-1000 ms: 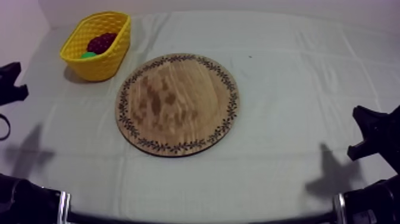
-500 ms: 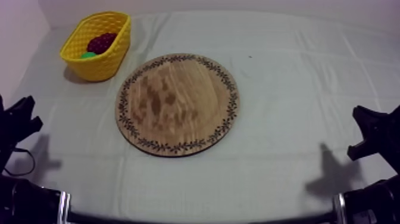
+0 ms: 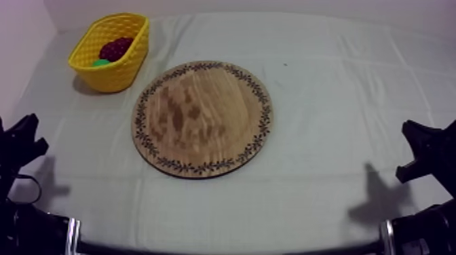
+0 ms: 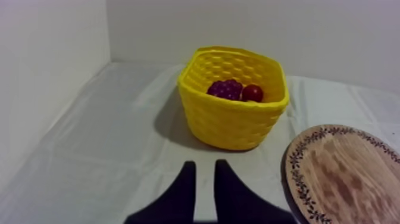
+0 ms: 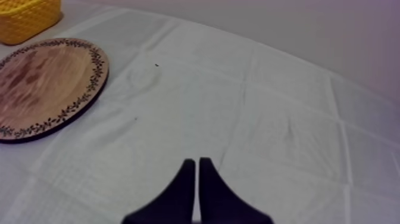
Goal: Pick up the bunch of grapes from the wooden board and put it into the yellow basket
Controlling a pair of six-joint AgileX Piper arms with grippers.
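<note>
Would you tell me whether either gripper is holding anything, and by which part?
Nothing is held: the left gripper is nearly closed over bare cloth, the right gripper shut on nothing. The bunch of grapes lies in the yellow basket.

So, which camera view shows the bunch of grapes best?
The left wrist view: it looks into the yellow basket from close, with the bunch of grapes beside the small red fruit. The top view shows them small and far; the right wrist view catches the basket's edge.
</note>
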